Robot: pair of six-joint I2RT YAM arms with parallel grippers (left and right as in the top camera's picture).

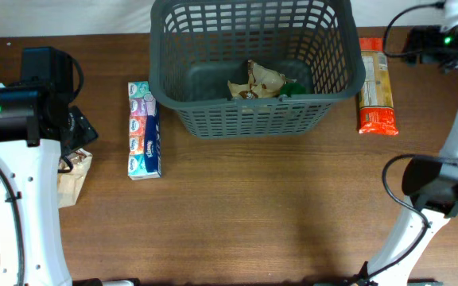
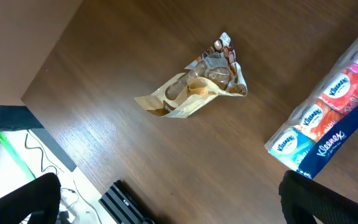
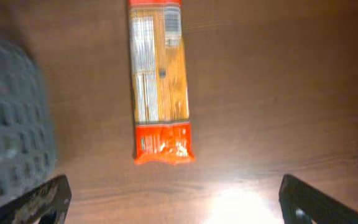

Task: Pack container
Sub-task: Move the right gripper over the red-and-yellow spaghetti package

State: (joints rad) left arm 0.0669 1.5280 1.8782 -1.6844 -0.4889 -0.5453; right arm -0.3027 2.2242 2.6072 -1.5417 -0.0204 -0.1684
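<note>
- The container (image 1: 253,102) stands in the upper middle of the overhead view. A crumpled bag (image 1: 257,79) lies on its bottom.
- I judge it to be stiff and rather light, with hard lattice walls. It may slide on the smooth table (image 1: 237,214) if something pushes it. The thick rim seems the best place to take hold.
- The left gripper (image 2: 173,205) is spread wide and holds nothing. It hangs above a crumpled snack bag (image 2: 194,87), and the tissue pack (image 2: 328,118) is at the right edge of that view.
- The right gripper (image 3: 182,202) is also spread wide and empty. It touches nothing, and the orange pasta packet (image 3: 160,81) lies in the upper middle of its view.
</note>
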